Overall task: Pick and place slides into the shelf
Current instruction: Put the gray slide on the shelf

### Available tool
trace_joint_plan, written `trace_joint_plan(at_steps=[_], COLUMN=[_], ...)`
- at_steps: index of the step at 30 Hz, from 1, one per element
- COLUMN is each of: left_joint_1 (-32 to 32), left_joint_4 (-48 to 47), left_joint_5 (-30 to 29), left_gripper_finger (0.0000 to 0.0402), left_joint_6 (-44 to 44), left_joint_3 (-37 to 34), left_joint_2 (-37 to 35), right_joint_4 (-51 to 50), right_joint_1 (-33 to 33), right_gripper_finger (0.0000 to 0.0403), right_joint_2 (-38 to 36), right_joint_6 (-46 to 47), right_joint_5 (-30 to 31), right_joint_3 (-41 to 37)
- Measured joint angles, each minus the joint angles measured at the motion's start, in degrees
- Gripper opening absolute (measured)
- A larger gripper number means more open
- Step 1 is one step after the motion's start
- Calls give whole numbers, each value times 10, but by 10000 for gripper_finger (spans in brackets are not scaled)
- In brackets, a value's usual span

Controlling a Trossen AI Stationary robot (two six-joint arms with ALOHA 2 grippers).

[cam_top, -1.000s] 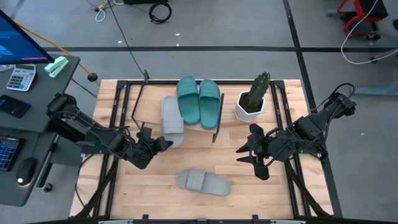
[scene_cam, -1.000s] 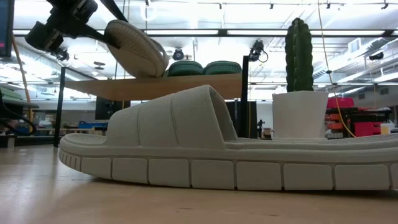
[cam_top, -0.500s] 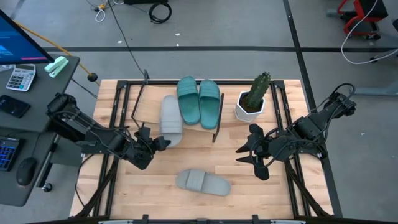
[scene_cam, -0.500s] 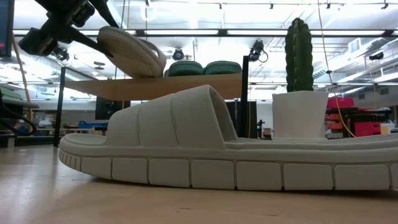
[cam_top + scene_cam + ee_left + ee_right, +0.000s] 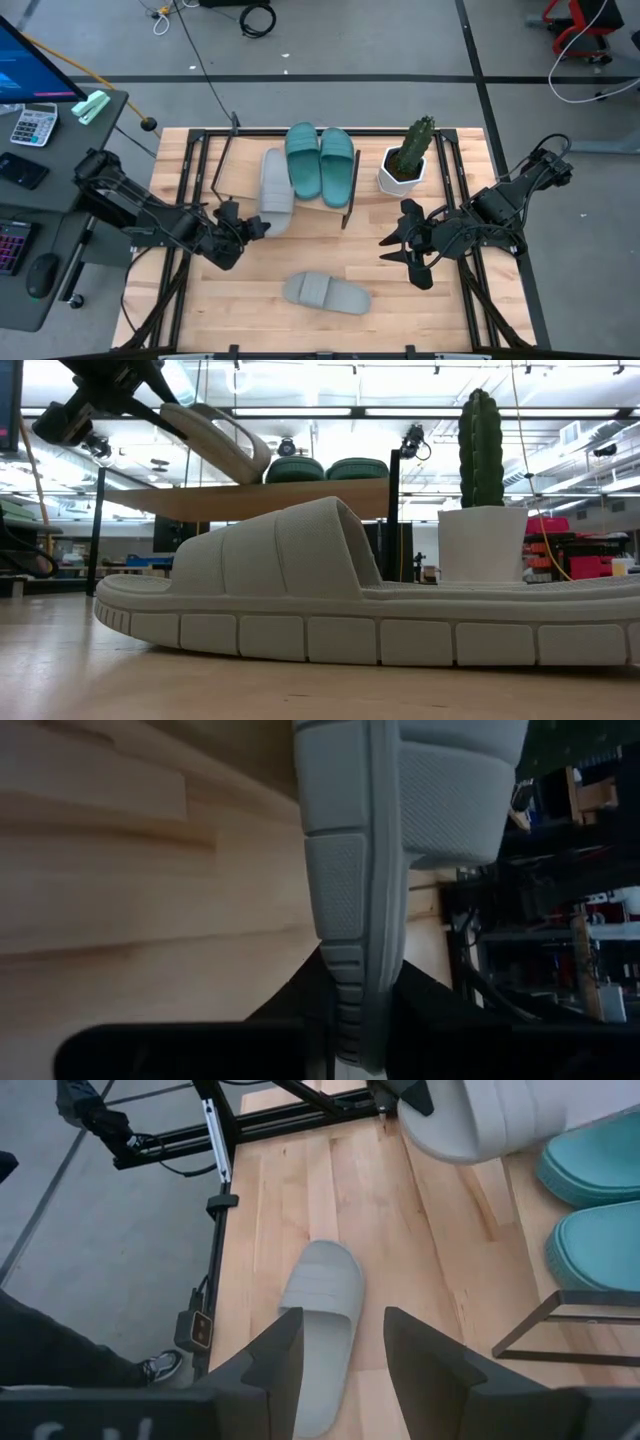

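The left pincer (image 5: 248, 228) closes back down on the toe end of the grey slide (image 5: 276, 190) after slackening a moment ago, and the wrist view shows the ribbed sole edge clamped between its two dark fingers (image 5: 310, 1010). In the low view the slide now sits a touch flatter than a second ago, heel reaching over the shelf (image 5: 290, 498) plank, toe up. My read: this is a re-grip to settle it beside the teal slides (image 5: 320, 160), which lie side by side on the shelf. Two placed, this one nearly there. The last grey slide (image 5: 326, 293) lies flat on the surface near the front, wide strap up, untouched. The right pincer (image 5: 400, 250) hovers beyond it, jaws apart, holding nothing.
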Motion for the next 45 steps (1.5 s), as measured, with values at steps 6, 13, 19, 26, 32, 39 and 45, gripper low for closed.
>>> trace_joint_plan(at_steps=[6, 13, 19, 26, 32, 39, 45], left_joint_1=[0, 13, 41, 65, 71, 71, 71], left_joint_4=[-49, -68, -68, -33, -31, -31, -31], left_joint_5=[-6, -4, -4, 15, 21, 21, 21], left_gripper_finger=[61, 46, 57, 46, 71, 97, 105], left_joint_6=[5, 5, 13, 70, 76, 75, 73], left_joint_3=[0, 0, 0, 0, 0, 0, 0], left_joint_2=[-27, -33, -33, -33, -33, -32, -32], right_joint_4=[0, 0, 1, 6, 6, 6, 6], right_joint_1=[0, 0, 0, 0, 0, 0, 0], right_gripper_finger=[146, 146, 146, 146, 146, 146, 146], right_joint_2=[0, 0, 0, 0, 0, 0, 0], right_joint_6=[-1, -1, 0, 0, 0, 0, 0], right_joint_5=[0, 0, 0, 1, 6, 7, 7], right_joint_3=[0, 0, 0, 0, 0, 0, 0])
